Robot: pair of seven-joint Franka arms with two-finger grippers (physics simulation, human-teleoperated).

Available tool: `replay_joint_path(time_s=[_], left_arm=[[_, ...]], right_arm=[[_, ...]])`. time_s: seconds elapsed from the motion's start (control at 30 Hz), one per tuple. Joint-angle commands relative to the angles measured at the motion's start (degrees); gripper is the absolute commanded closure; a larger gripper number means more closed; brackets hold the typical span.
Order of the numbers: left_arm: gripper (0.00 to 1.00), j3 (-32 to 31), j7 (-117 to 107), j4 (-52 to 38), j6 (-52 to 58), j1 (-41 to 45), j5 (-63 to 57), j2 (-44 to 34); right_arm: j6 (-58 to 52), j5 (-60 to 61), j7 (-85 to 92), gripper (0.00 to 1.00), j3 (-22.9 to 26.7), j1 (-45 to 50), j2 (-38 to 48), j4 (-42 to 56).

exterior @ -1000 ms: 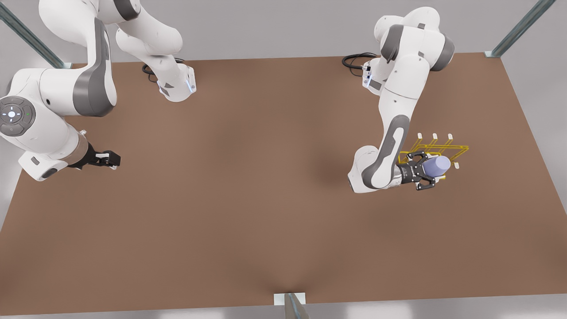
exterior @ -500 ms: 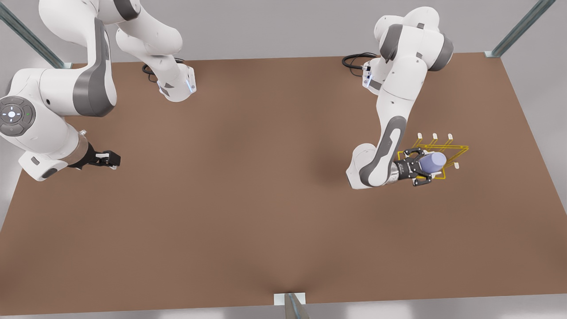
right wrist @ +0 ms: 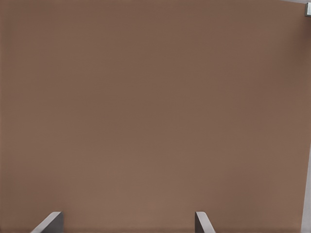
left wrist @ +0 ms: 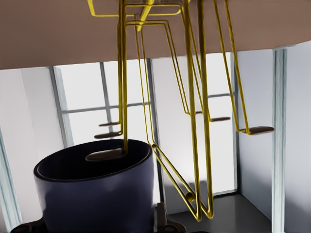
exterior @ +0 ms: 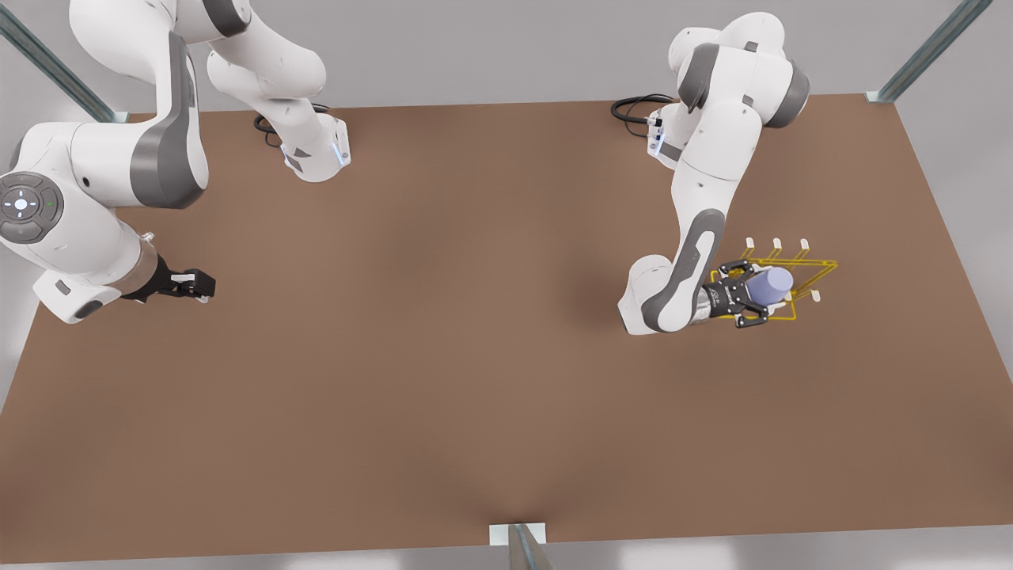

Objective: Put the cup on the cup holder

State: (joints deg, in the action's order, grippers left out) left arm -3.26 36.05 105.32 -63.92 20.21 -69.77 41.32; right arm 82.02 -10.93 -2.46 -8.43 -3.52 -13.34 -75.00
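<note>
Cup (exterior: 771,284) has moved back and left, over cup holder (exterior: 815,267) prong.

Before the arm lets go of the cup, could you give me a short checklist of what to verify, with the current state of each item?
1. Left gripper shut on the cup: ok.
2. Cup over the cup holder: ok in the front view.
3. Prong tip at the cup's open mouth: ok in the left wrist view.
4. Cup fully seated on the prong: not yet.
5. Right gripper waiting apart, open over bare table at the front view's left: ok.
</note>
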Motion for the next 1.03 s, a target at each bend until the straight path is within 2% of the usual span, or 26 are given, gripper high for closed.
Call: replay_joint_path(time_s=[0.0,0.2,0.23,0.33,0.37,0.4,0.43,0.47,0.5,0.57,0.63,0.67,0.73,1.0], left_arm=[[0.00,0.1,-3.4,0.1,0.0,0.0,0.1,0.3],[0.00,0.0,-3.4,-0.4,0.5,0.9,0.4,0.6],[0.00,0.0,-2.6,-2.7,0.6,1.1,0.4,0.6],[0.00,-1.4,5.4,-22.2,1.4,1.9,5.4,-3.6],[0.00,-1.8,5.4,-32.4,1.3,1.7,15.0,-5.3],[0.00,-1.4,4.0,-45.4,0.0,-0.3,29.7,-4.6],[0.00,-1.4,-6.4,-50.2,-4.3,-5.0,46.2,-4.7],[0.00,-1.4,-34.3,-51.2,-10.7,-11.1,67.2,-4.9],[0.00,-1.4,-48.2,-51.5,-15.1,-12.1,69.7,-5.5],[0.00,-1.0,-47.7,-52.1,-11.9,-14.9,69.6,-14.2],[0.00,-1.0,-41.2,-36.5,-12.8,-16.7,69.7,-30.3],[0.00,-1.0,-41.2,-32.0,-15.7,-16.7,69.7,-33.0],[0.00,-0.8,-41.0,-28.8,-18.3,-16.8,69.6,-34.2],[0.00,-0.6,-40.4,-28.8,-17.9,-16.8,69.7,-34.6]], right_arm=[[0.0,0.0,0.0,0.00,0.0,0.0,0.1,0.0],[0.0,0.0,0.0,0.00,0.0,0.0,0.1,0.0],[0.0,0.0,0.0,0.00,0.0,0.0,0.1,0.0],[0.0,0.0,0.0,0.00,0.0,0.0,0.1,0.0],[0.0,0.0,0.0,0.00,0.0,0.0,0.1,0.0],[0.0,0.0,0.0,0.00,0.0,0.0,0.1,0.0],[0.0,0.0,0.0,0.00,0.0,0.0,0.1,0.0],[0.0,0.2,0.1,0.00,-0.1,0.2,0.1,0.0],[0.2,0.2,0.1,0.00,-0.2,0.2,-0.1,-0.1],[-0.1,0.9,0.6,0.00,-0.3,-0.6,-2.4,0.0],[-0.1,0.6,0.5,0.00,-0.2,-0.4,-2.4,0.0],[-0.1,0.4,0.3,0.00,-0.1,-0.4,-3.0,0.0],[-0.1,1.1,0.2,0.00,-0.2,-0.6,-3.3,-0.1],[-0.2,1.1,0.3,0.00,0.0,-0.4,-3.7,-0.3]])
